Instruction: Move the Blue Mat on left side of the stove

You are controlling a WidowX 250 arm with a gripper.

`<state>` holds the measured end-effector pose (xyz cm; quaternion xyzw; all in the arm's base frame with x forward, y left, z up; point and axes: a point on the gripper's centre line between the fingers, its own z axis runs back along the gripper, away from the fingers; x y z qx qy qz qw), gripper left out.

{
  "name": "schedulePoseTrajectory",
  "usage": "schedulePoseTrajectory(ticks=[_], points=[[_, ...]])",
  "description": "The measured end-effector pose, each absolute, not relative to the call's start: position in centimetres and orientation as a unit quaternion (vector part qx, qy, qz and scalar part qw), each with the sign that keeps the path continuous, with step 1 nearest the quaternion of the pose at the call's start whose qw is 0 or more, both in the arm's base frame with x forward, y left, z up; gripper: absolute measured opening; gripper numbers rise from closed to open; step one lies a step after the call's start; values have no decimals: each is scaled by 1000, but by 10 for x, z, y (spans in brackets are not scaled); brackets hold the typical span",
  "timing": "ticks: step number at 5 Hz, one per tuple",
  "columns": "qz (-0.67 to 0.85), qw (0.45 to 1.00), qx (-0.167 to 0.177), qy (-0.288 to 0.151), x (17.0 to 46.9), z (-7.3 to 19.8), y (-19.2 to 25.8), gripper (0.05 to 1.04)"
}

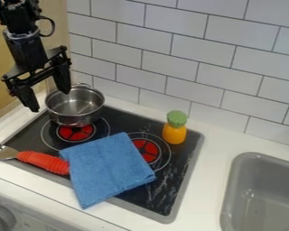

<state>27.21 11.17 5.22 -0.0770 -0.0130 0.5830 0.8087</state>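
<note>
Black gripper [49, 98] hangs at the upper left, its two fingers apart, near a shiny round metal pot [76, 106]. Blue mat [106, 168], soft woven cloth, lies folded on the glossy black stove [162, 191].

Arm [21, 45] at upper left; hand [50, 100] hanging downward, fingers [62, 77] spread apart.
</note>
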Motion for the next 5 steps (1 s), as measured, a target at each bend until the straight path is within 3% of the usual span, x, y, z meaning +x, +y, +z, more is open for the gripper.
schedulePoseTrajectory(ticks=[2,5], points=[[562,824,-75,24,255,34,88,998],[463,883,-76,6,248,40,32,998]])
